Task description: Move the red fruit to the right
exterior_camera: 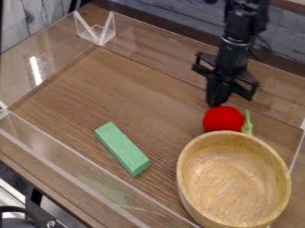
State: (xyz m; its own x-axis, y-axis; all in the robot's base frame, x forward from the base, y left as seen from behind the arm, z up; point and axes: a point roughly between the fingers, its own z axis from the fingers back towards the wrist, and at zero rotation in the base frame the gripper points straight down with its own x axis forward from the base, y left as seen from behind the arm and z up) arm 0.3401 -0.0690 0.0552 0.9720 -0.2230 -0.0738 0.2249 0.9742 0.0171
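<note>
Closed, empty jaws above the red fruit [223,119], wooden bowl [234,180] just beside it.

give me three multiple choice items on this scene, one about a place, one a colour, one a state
1. Where is the small round red toy fruit?
A. inside the bowl
B. on the wooden table, just beyond the bowl's rim
C. beside the green block

2. What colour is the flat rectangular block?
A. green
B. blue
C. yellow

3. How do the black gripper's fingers stand?
A. spread wide
B. shut, holding nothing
C. clamped on the block

Answers:
1 B, the fruit rests on the table next to the round wooden bowl, not in it.
2 A, its whole top face is green.
3 B, the fingers come to one narrow tip just above the fruit, with nothing between them.
</note>
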